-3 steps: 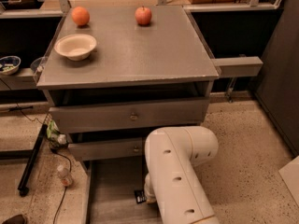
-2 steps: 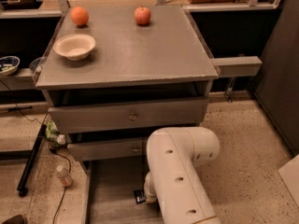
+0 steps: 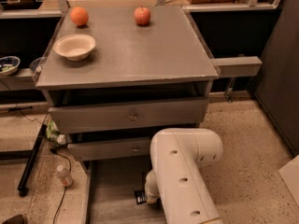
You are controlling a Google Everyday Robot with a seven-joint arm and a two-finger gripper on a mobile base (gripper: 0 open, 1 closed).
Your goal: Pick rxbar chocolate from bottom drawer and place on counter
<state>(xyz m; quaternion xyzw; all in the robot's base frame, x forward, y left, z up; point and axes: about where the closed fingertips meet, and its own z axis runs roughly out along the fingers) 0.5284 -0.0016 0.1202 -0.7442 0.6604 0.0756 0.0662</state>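
Observation:
The bottom drawer [image 3: 110, 195] is pulled out at the foot of the grey cabinet and shows its pale floor. My white arm [image 3: 184, 171] reaches down into it. The gripper [image 3: 149, 199] is low inside the drawer, mostly hidden behind the arm. A small dark flat wrapper with pale print, the rxbar chocolate [image 3: 140, 197], lies right at the gripper's left side on the drawer floor. I cannot tell whether it is held. The counter [image 3: 135, 50] is the broad grey top of the cabinet.
On the counter stand a white bowl [image 3: 74, 46] at the left, an orange [image 3: 79, 16] and a red apple [image 3: 142, 15] at the back. Two shallower drawers [image 3: 133, 115] are partly open above. A grey side shelf [image 3: 236, 66] juts right. A small bottle [image 3: 63, 175] stands on the floor at the left.
The arm's elbow has edged slightly to the right. Nothing else has visibly moved.

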